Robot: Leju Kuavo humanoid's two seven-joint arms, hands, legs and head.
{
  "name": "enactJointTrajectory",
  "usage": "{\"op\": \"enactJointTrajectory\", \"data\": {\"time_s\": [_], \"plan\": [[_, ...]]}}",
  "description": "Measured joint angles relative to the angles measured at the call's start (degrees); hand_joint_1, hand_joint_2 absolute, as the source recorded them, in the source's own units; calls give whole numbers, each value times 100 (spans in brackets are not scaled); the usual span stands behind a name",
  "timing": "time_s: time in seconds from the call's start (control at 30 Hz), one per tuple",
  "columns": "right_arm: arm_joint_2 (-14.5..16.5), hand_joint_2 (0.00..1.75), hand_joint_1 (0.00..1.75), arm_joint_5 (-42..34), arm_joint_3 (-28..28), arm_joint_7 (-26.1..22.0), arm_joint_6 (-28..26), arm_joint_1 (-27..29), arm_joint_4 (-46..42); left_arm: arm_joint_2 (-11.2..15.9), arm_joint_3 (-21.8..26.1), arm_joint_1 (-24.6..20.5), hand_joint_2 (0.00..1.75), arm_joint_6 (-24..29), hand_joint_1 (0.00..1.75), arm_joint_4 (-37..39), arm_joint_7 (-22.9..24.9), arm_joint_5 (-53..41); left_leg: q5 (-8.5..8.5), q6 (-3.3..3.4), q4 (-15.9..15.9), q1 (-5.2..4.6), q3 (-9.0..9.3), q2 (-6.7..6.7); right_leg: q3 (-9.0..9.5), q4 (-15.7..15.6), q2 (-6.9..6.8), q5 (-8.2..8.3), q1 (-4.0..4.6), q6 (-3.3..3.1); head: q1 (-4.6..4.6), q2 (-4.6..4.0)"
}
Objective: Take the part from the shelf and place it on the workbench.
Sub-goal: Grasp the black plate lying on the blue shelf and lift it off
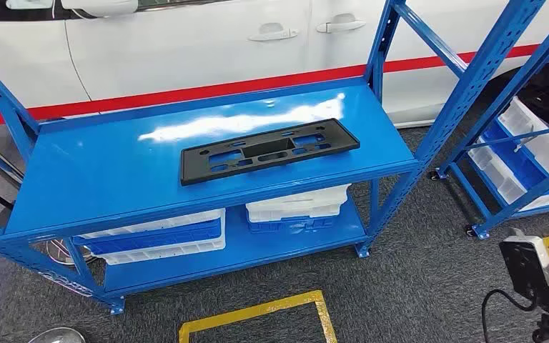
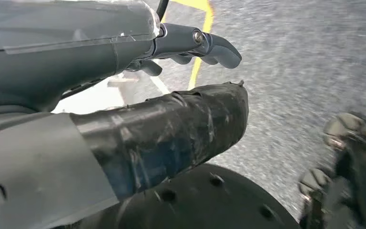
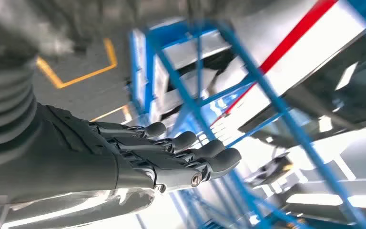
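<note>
Both hands, left (image 2: pixel 171 71) and right (image 3: pixel 162 157), hang spread, holding nothing; part (image 1: pixel 268 150) lies flat on shelf (image 1: pixel 100 171), unreached.

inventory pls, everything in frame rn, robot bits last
part: 1, black, flat and long with cut-outs, lying on the top level of the shelf
shelf: 1, blue metal, straight ahead, two levels
bins: white and blue, stacked on the shelf's lower level, exact count unclear
second rack: 1, blue, off to the right, holding white bins
car: 1, white with a red stripe, behind the shelf
floor marking: yellow lines on grey carpet, in front of the shelf
left hand: 1, grey with a dark taped thumb, holds nothing, fingers apart, over the floor
right hand: 1, dark grey, fingers extended, holds nothing, near blue racking
</note>
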Motion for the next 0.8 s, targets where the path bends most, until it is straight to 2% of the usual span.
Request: {"op": "enactJointTrajectory", "data": {"time_s": [0.23, 0.43, 0.8], "plan": [[-234, 175, 0, 125, 312, 67, 296, -278, 199, 99, -244, 6, 0, -331, 0, 0, -139, -224, 1, 0, 0, 1, -3, -2, -3, 2, -1, 0, 1, -1, 0, 0], [-350, 175, 0, 458, 808, 106, 663, -949, 495, 223, -631, -24, 0, -958, 0, 0, -81, -577, 3, 0, 0, 1, -5, -3, -8, 6, 1, 0, 2, -1, 0, 0], [-596, 175, 0, 1834, 1417, 394, 111, -1758, 871, 308, -896, -27, 0, -1181, 0, 0, 247, -657, 9, -2, 1, 0, -17, -8, -18, 9, -3, 0, 1, -1, 0, 0]]}}
